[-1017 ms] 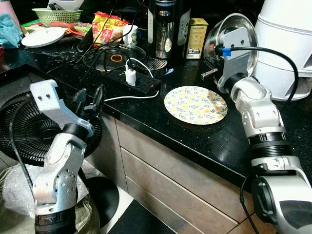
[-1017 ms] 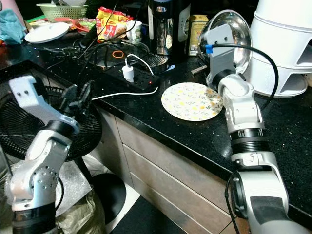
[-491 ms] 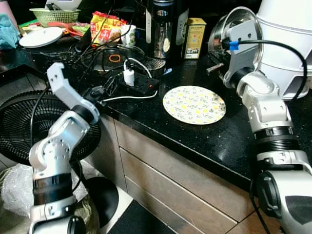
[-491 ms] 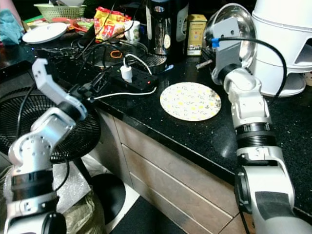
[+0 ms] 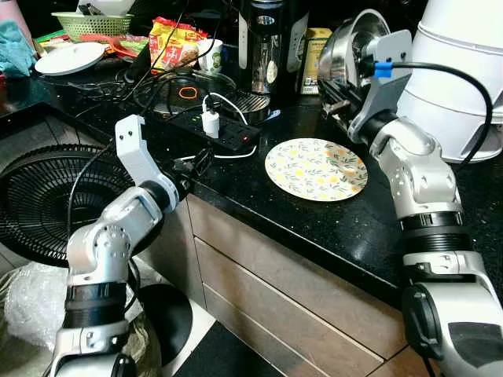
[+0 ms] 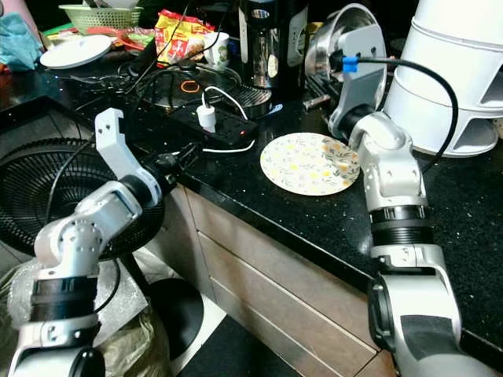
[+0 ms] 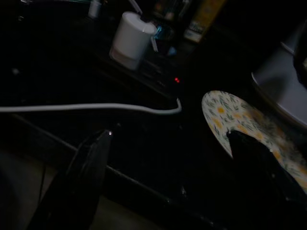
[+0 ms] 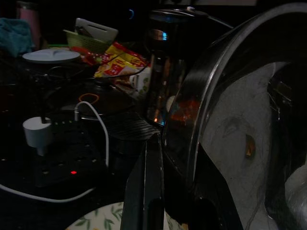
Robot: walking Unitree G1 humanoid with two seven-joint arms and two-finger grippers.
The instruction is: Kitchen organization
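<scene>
The right gripper (image 5: pixel 339 88) clamps the rim of the steel bowl (image 5: pixel 346 49), tilted on edge just behind the floral plate (image 5: pixel 316 168); the step looks like relocating it, needing a steady lift. The bowl seems empty, the plate bare. Left gripper (image 5: pixel 198 162), fingers apart, hovers left of the plate

A black fan (image 5: pixel 47 200) is seen beside the counter (image 5: pixel 314 228). A power strip (image 5: pixel 216 133) with a white charger (image 5: pixel 211 123) is laid near a snack packet (image 5: pixel 174 39).
</scene>
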